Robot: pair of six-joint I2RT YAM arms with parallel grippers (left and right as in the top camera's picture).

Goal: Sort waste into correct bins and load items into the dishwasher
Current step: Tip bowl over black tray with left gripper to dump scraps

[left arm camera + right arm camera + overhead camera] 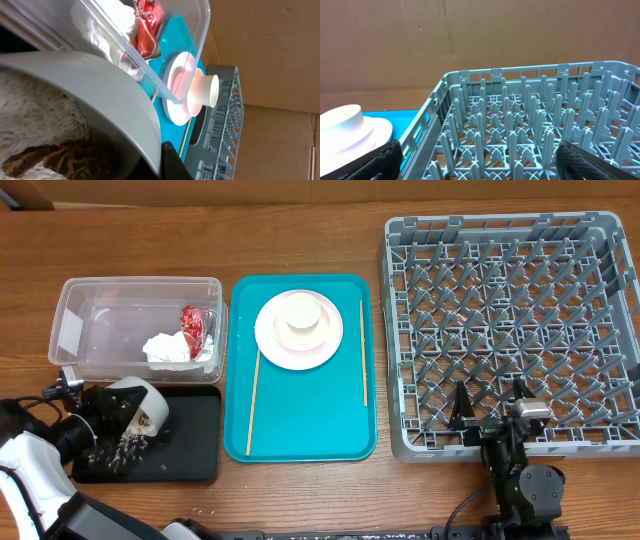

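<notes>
Grey-green bowl [135, 405] is being held tipped over the black tray [190, 442], left jaws clamped on its rim; a low tilt is being called for so rice and scraps [125, 446] are landed inside, while right jaws are being held apart by the dish rack [510, 240].

Lighting is bright and even from above; the surface [300, 500] carries only short, soft shadows and the overhead view is sharp. In the left wrist view the grey-green bowl [100, 95], close to the lens, is out of focus, and glare runs along the clear tub [197, 45] wall.
</notes>
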